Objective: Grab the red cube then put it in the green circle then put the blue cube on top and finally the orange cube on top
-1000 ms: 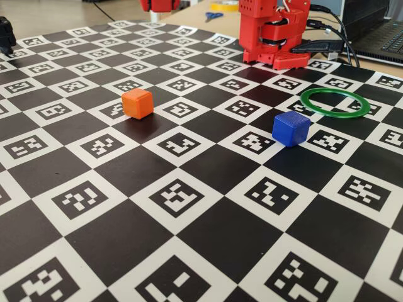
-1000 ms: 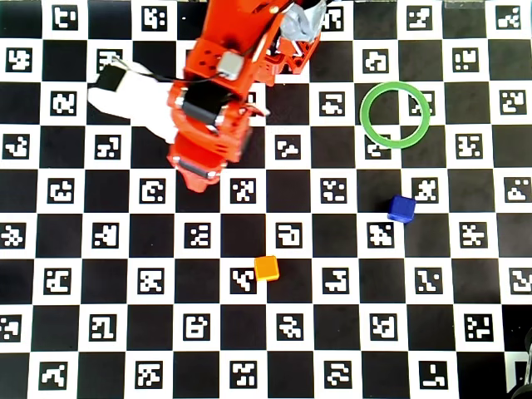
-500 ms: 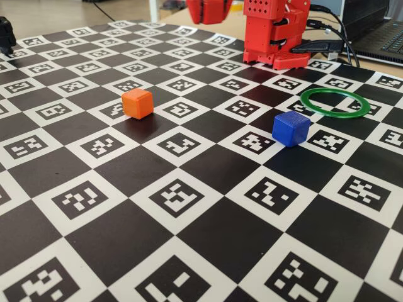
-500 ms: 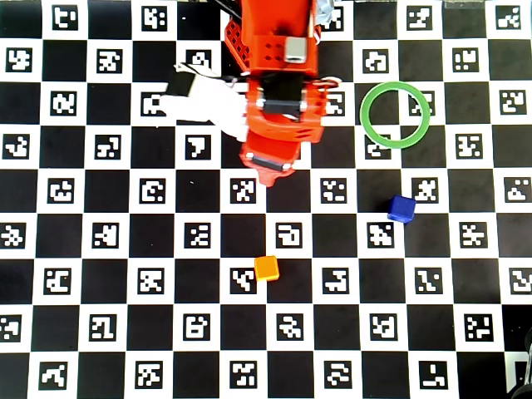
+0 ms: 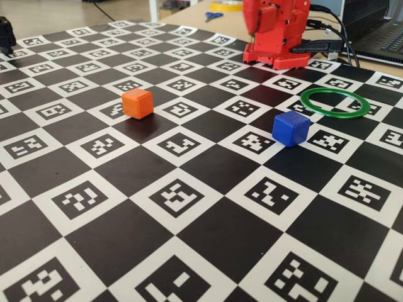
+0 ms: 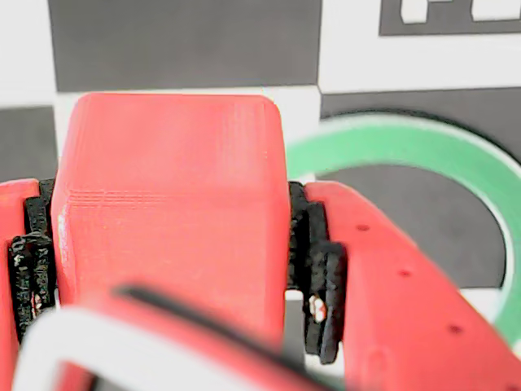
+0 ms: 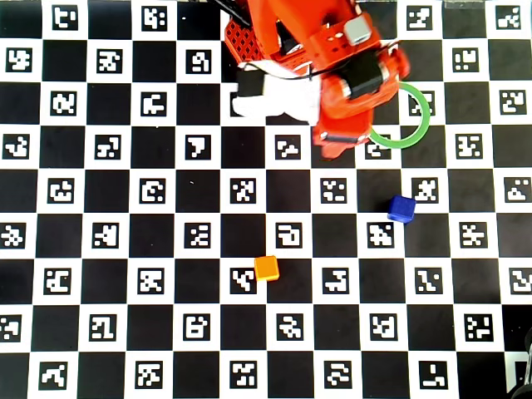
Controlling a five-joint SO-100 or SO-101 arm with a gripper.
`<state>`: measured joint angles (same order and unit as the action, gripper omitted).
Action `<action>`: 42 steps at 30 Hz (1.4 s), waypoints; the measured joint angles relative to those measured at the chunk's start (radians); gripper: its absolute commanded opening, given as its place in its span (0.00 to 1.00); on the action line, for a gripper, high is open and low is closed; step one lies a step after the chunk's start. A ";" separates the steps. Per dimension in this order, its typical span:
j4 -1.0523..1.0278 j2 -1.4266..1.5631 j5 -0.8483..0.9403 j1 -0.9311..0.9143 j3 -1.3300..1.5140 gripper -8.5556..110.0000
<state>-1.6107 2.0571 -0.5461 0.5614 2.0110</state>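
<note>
1 red cube [image 6: 171, 204] clamped in pincer [image 6: 175, 269]; 1 blue cube [image 7: 401, 209], 1 orange cube [image 7: 266, 268], 1 green circle [image 7: 416, 125].

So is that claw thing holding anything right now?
Gripper: closed on the red cube, carrying it above the board beside the green circle.
</note>
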 measured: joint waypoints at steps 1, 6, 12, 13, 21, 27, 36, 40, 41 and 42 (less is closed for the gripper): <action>0.008 0.000 -0.008 0.017 0.000 0.07; 0.078 0.002 -0.075 0.095 0.041 0.07; 0.219 0.002 -0.167 0.207 0.069 0.07; 0.242 0.002 -0.184 0.232 0.072 0.07; 0.368 0.002 -0.282 0.437 0.153 0.06; 0.430 -0.052 -0.313 0.499 0.178 0.06; 0.491 -0.163 -0.337 0.537 0.204 0.06; 0.515 -0.186 -0.354 0.540 0.204 0.07; 0.526 -0.195 -0.359 0.540 0.204 0.07; 0.535 -0.204 -0.365 0.540 0.204 0.07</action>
<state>-1.0753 1.8530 -0.9112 1.1014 2.2151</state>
